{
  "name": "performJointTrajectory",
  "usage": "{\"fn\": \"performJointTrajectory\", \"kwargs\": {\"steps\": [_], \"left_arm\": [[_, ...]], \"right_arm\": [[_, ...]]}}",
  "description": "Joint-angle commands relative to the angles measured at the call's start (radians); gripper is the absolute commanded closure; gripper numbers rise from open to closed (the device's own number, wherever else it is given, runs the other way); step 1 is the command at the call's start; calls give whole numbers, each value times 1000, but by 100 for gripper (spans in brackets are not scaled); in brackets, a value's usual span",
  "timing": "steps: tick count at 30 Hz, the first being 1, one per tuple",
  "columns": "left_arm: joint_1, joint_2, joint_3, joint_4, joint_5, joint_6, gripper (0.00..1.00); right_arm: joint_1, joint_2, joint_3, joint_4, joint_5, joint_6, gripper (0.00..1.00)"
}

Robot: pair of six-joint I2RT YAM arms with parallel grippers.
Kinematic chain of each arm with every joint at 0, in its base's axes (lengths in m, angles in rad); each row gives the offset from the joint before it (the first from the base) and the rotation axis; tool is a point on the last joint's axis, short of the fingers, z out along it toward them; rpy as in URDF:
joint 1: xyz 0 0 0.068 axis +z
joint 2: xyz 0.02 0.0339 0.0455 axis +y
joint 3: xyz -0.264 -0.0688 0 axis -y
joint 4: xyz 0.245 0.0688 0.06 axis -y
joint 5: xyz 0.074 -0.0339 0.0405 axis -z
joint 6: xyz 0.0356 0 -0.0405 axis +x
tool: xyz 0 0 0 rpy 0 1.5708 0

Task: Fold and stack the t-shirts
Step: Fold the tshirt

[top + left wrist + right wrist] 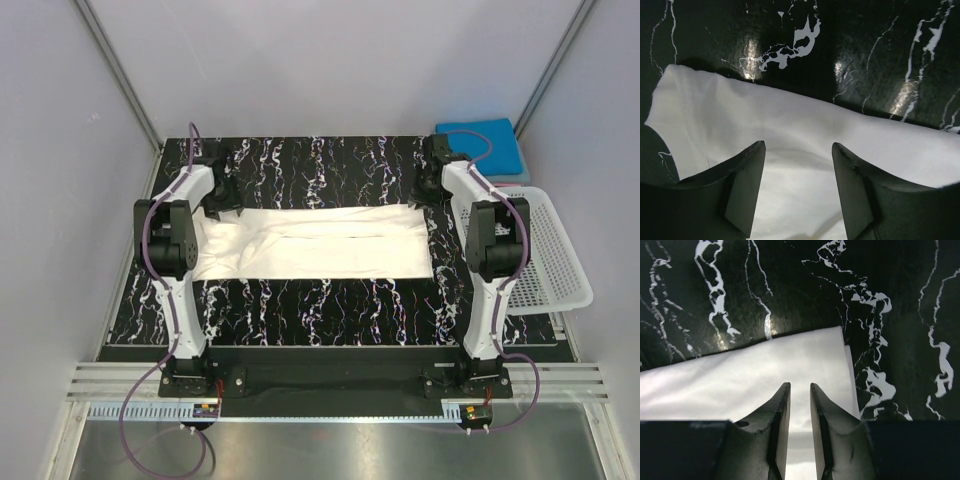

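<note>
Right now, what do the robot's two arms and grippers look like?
Both the left arm and right arm have white shells with black joints and black bases. A purple cable loops along each. The left gripper and right gripper are dark and matte, tapering toward the tips.

Plain pale grey walls (330, 60) close me in, with metal corner posts (118, 75). The surface (330, 310) before me is glossy black marble-patterned, glinting under overhead light.

White t-shirt (805, 130) fills the lower frame on a black marbled table (865, 45); the left gripper (798, 146) stands parted at bottom centre.
</note>
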Motion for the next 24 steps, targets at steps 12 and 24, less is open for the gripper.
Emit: {"fn": "performJointTrajectory", "kwargs": {"steps": [12,24], "left_arm": [[23,150,159,27,-29,-23,39],[-46,-160,-92,50,47,79,37]], "right_arm": [[-45,150,119,-19,117,14,74],[-25,-12,104,-32,-8,16,70]]}}
